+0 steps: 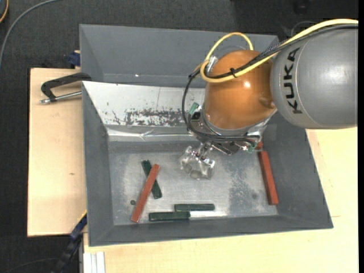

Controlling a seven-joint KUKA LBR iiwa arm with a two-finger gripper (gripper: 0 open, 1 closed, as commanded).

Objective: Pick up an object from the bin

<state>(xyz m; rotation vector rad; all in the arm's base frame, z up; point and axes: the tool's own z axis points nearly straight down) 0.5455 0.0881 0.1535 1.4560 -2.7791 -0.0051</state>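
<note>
"KUKA" in black letters, running vertically on the grey arm (324, 78)

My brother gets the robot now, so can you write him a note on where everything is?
Gripper: low over the bin's middle floor, apart from all things.
Things: left red stick across a dark green piece; two dark green pens by the front wall; right red stick by the right wall.
Done: nothing picked yet.
Left: grasp one, lift it.
</note>
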